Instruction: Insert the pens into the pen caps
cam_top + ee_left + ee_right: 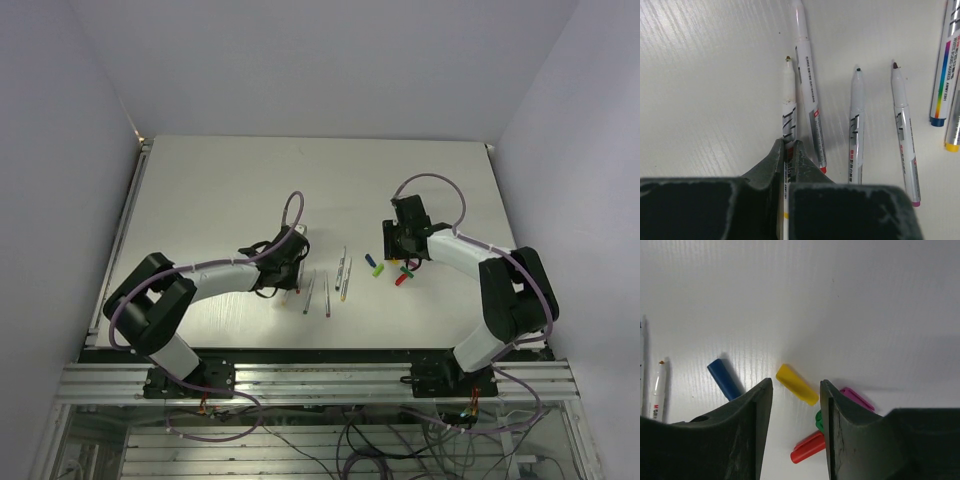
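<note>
My left gripper [788,146] is shut on a thin silvery pen [788,100] that lies on the table, tip pointing away. Beside it lie a red-ended pen [807,85], another pen [856,130], a magenta-ended pen [904,140] and a blue-ended pen [945,65]. My right gripper [795,384] is open and low over the caps, its jaws on either side of the yellow cap [796,384]. Around it are the blue cap [725,379], magenta cap [857,397], dark green cap [818,421] and red cap [807,447]. The light green cap [378,270] shows in the top view.
In the top view the pens [327,297] lie in a loose row between the two grippers [285,262] [405,250], the caps just right of them. The white table [220,190] has a metal rail along its left edge.
</note>
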`<move>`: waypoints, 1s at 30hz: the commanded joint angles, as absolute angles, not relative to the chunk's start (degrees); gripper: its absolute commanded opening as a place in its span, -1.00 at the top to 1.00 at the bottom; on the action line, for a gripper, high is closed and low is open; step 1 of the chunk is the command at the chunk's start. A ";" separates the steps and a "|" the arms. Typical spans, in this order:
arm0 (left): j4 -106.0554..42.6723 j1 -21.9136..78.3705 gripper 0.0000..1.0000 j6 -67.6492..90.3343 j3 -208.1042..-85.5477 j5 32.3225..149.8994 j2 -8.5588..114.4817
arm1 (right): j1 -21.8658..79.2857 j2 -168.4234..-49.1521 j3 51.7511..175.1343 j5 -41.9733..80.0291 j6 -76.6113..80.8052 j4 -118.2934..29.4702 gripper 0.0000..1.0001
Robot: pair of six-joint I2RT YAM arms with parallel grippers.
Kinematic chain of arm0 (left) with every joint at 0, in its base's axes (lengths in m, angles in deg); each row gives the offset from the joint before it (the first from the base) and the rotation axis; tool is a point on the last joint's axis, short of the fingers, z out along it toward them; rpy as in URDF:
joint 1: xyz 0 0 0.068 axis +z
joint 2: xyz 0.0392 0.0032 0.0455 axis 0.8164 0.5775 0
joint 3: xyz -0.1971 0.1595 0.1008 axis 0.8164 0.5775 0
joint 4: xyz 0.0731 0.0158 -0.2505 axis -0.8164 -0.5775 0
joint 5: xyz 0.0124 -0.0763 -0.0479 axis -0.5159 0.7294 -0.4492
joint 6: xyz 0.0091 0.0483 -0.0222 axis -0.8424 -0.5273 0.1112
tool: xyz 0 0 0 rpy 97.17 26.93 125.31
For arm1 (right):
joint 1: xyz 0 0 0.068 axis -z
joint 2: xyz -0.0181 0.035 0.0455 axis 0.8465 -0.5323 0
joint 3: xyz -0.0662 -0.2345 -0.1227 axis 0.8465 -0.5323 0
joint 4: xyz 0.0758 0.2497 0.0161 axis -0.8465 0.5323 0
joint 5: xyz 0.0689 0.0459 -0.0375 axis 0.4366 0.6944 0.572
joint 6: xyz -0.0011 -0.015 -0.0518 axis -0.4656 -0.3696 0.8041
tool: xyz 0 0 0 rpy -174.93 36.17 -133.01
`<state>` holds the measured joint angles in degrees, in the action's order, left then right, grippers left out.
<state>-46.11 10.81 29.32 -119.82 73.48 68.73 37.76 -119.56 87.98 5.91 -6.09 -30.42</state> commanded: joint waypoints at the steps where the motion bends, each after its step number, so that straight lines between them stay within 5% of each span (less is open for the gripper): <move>1: -57.95 10.20 0.86 30.71 -115.02 82.20 72.14 | 37.45 -120.77 88.91 5.90 -6.20 -30.28 0.15; 22: -57.07 10.15 0.86 30.06 -114.12 83.47 73.21 | 36.74 -123.68 86.68 5.53 -9.09 -30.95 0.17; 30: -56.87 10.19 0.86 30.08 -113.69 83.26 72.45 | 36.57 -123.74 85.00 5.76 -11.13 -30.52 0.57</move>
